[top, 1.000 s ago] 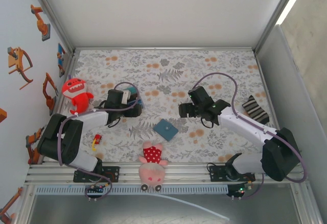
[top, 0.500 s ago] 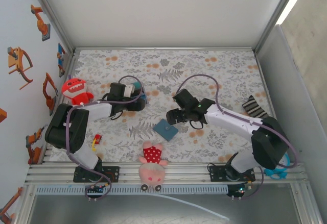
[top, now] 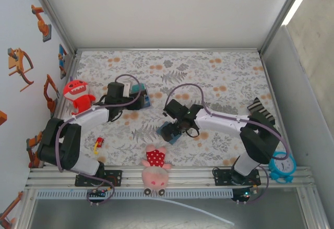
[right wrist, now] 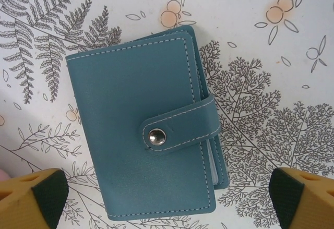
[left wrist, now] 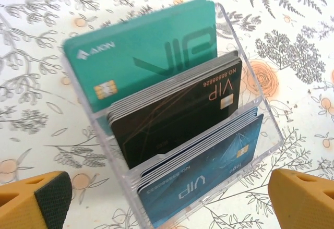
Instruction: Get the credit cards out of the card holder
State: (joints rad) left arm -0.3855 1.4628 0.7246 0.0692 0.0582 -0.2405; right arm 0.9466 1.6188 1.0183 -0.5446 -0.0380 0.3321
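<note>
Found card holder [right wrist: 146, 130] flat, snapped shut, bare table [right wrist: 271, 57] round every edge; long axis near-upright in right wrist view; left jaws, right jaws both released.

Made as a matched pair, white shells over black joints.
Clad in smooth white along the left arm [top: 91, 118] and the right arm [top: 222, 120], with chunky black housings at shoulder, elbow and wrist, and fixed on flat black bases [top: 99, 177]. Strung with thin purple cables [top: 182, 85] (one loop arching over each wrist). Tipped with blunt yellow-orange fingers [left wrist: 300, 200], lined on the inner faces with dark, finely textured pads [right wrist: 49, 195].
</note>
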